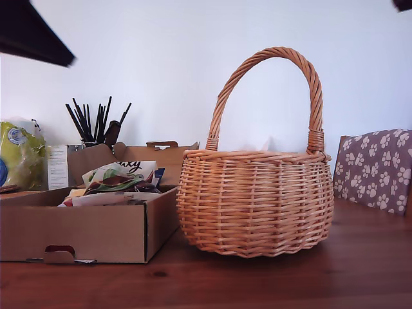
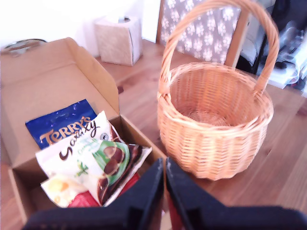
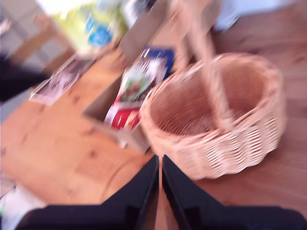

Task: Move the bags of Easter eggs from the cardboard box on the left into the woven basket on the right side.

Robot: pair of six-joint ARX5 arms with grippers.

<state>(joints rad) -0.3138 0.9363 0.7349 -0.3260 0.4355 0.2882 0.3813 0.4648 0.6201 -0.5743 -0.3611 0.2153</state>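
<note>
My first gripper (image 2: 165,184) hangs high above the table (image 1: 270,283), tipped down toward the near end of the box (image 1: 84,232). Its jaws are closed with nothing between them. My second gripper (image 3: 159,184) is up high too, looking down at the basket (image 1: 255,203) and the box from the other side. Its jaws are also closed and hold nothing. That picture is blurry.

The bags (image 2: 93,158) lie piled in the box, at the exterior view's left. A blue bag (image 2: 60,125) lies flat beneath a white and green one. The basket stands just beside the box, at the exterior view's right. No bags show inside it.
</note>
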